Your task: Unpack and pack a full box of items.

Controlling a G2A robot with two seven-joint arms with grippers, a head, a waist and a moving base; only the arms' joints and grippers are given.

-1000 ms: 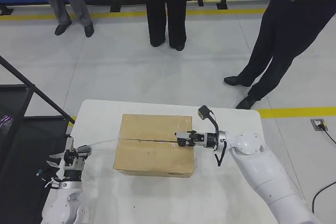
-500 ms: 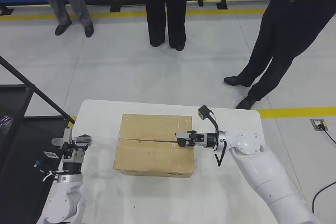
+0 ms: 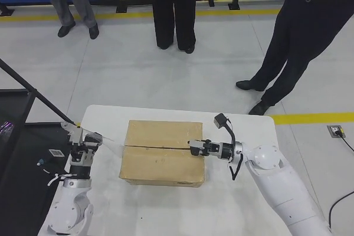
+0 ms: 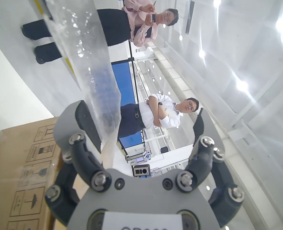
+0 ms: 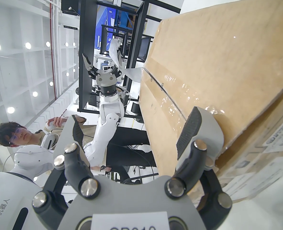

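Compared with one second ago, the left gripper (image 4: 140,113) is now farther from the robot. It goes from about 8 o'clock of the box (image 3: 164,154) to just past 9 o'clock, near the edge of the bench (image 3: 165,206). The strip of clear tape (image 4: 84,56) comes with it and runs through the air from the 9 o'clock end of the seam (image 3: 159,147) to this gripper. Its jaws are released and stand wide apart. The tape sticks only on one finger pad (image 4: 87,123) and rises past it, wrinkled.

The right gripper (image 5: 134,117) shifts only a little toward 3 o'clock and stays at the 3 o'clock end of the seam. Its jaws are also released. One finger (image 5: 194,130) lies against the top of the box just beside the seam, and the other is apart in the air, grasping nothing.

The box does not shift. It sits in the middle of the bench with both top flaps closed, and clear tape shines along the seam near the right gripper.

A black metal frame (image 3: 15,118) stands beside the bench at 9 to 10 o'clock. On the floor there is a yellow line (image 3: 318,118) at 2 o'clock and a socket (image 3: 335,131) with a cable at 3 o'clock. The stretched tape crosses the bench at 9 o'clock of the box, and the right arm lies over the bench at 3 to 4 o'clock.
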